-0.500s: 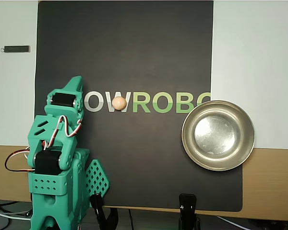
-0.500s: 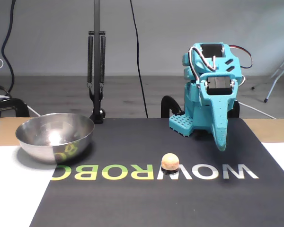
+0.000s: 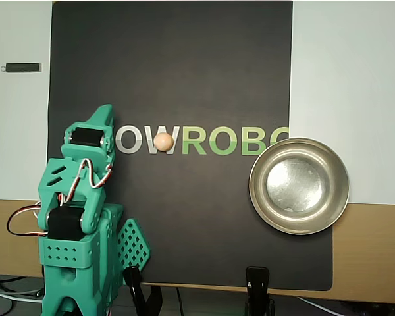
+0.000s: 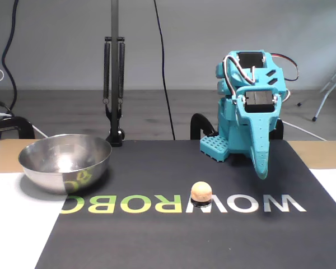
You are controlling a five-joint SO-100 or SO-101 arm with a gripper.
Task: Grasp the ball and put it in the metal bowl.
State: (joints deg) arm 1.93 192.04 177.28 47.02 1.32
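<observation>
reaching for the ball (image 3: 162, 141) is the step in hand, and nothing has been grasped yet. the ball sits on the mat (image 3: 184, 66), on the printed letters, well apart from the bowl (image 3: 299, 186), which is empty. the gripper (image 4: 261, 168) hangs folded near the arm's base, its tip pointing down beside the ball's row; its jaws look closed together, holding nothing. to do this well, i judge it should spread wide first, come down straight over the ball, and close gently, since the ball could shift at a sideways nudge.
</observation>
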